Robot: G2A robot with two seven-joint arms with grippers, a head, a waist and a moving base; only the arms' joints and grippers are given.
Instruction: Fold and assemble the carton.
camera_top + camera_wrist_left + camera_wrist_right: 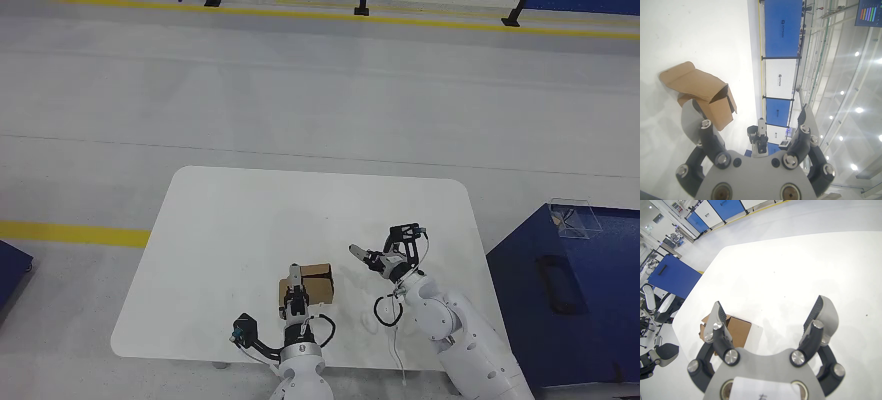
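Observation:
A small brown carton (312, 282) lies on its side on the white table (300, 210), near the front edge. One end is open with loose flaps, as the carton (696, 87) appears in the left wrist view. My left gripper (295, 288) is open well above it, with neither finger (690, 113) touching the carton. My right gripper (385, 246) is open and holds nothing, a short way to the right of the carton (739, 330). The right gripper (768, 311) hovers above the tabletop.
A blue cabinet (560, 290) stands just off the table's right edge with a clear bin (572, 215) on top. The far and left parts of the table are bare white surface. Yellow floor lines run behind and to the left.

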